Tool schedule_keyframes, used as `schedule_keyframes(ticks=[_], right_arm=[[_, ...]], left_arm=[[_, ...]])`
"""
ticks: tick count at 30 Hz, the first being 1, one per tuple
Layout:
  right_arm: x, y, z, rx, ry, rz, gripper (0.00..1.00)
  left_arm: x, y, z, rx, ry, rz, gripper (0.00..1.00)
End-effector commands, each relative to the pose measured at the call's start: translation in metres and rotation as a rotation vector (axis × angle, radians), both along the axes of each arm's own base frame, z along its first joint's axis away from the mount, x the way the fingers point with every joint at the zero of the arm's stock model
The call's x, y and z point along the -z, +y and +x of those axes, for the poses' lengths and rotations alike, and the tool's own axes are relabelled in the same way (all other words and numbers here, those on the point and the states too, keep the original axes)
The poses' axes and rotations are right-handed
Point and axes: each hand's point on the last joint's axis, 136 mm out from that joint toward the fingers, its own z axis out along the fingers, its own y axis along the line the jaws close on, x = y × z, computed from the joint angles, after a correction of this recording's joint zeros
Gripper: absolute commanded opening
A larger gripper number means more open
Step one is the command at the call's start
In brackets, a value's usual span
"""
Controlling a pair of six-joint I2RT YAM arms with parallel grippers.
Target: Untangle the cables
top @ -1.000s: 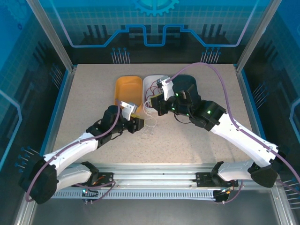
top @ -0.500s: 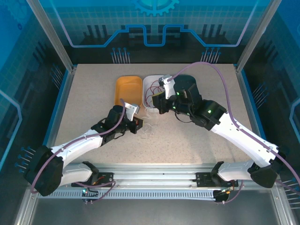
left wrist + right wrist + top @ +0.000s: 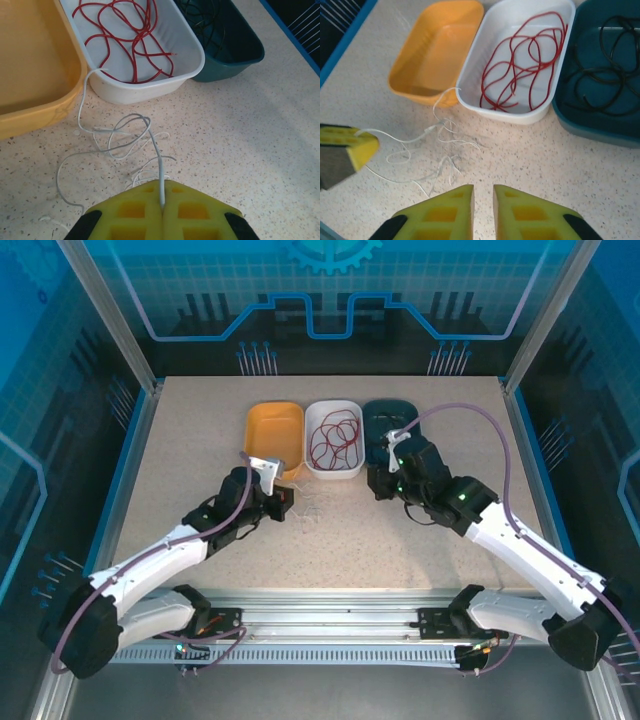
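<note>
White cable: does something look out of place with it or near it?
Yes. The white cable lies in a loose tangle on the table, outside the trays, and one end rests on the rim of the white tray that holds the red cable. The orange tray holds no cable. The left gripper pinches one strand.

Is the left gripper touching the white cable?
Touching. In the left wrist view the white cable runs straight into the seam of the left gripper, whose shut jaws pinch it.
</note>
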Motion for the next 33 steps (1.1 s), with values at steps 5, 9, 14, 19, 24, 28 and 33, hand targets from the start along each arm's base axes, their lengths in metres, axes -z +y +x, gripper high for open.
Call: schedule_keyframes(ticks=[5, 9, 14, 19, 24, 28, 33], right_arm=[[0.028, 0.031, 0.000, -0.082, 0.097, 0.095, 0.36], [0.043, 0.062, 0.007, -0.141, 0.155, 0.198, 0.47], [0.044, 0.089, 0.017, -0.200, 0.144, 0.250, 0.53], [0.049, 0.106, 0.016, -0.249, 0.125, 0.247, 0.53], [0.052, 0.113, 0.006, -0.292, 0.104, 0.231, 0.51], [0.049, 0.123, -0.004, -0.346, 0.052, 0.215, 0.54], [0.058, 0.123, -0.001, -0.319, 0.048, 0.156, 0.56]], left_arm=[[-0.067, -0.015, -0.016, 0.098, -0.080, -0.129, 0.00], [-0.093, -0.024, -0.029, 0.181, -0.107, -0.191, 0.00], [-0.103, -0.029, -0.033, 0.208, -0.106, -0.220, 0.00], [-0.108, -0.033, -0.033, 0.220, -0.099, -0.252, 0.00], [-0.103, -0.036, -0.029, 0.222, -0.080, -0.246, 0.00], [-0.099, -0.041, -0.028, 0.231, -0.056, -0.253, 0.00], [-0.107, -0.045, -0.031, 0.260, -0.064, -0.278, 0.00]])
